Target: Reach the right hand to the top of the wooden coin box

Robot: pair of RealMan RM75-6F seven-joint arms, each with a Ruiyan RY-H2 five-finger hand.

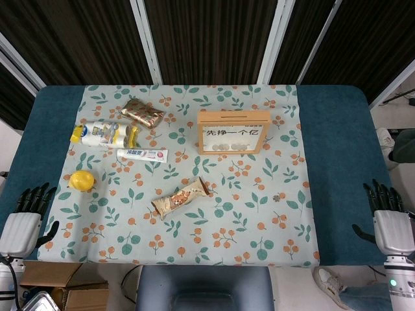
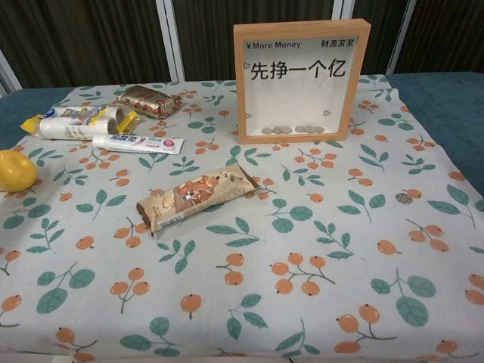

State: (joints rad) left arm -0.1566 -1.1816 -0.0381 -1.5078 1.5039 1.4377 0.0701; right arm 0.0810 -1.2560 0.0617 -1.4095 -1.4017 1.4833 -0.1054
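Two robot hands are seen in the head view, at the bottom corners of the frame. The right robot hand is shown at the lower right, off the patterned cloth, fingers straight and slightly apart, nothing held or touched. The left robot hand is shown at the lower left, likewise spread and empty. The wooden coin box is stood upright above centre, up and to the left of the right robot hand and well apart from it; its long axis is laid across the frame, and its slotted top edge is turned toward the upper frame. The right robot hand is judged the nearer.

In the chest view, neither robot hand is shown. The wooden coin box is seen at upper centre on the bench, a few coins lying inside.
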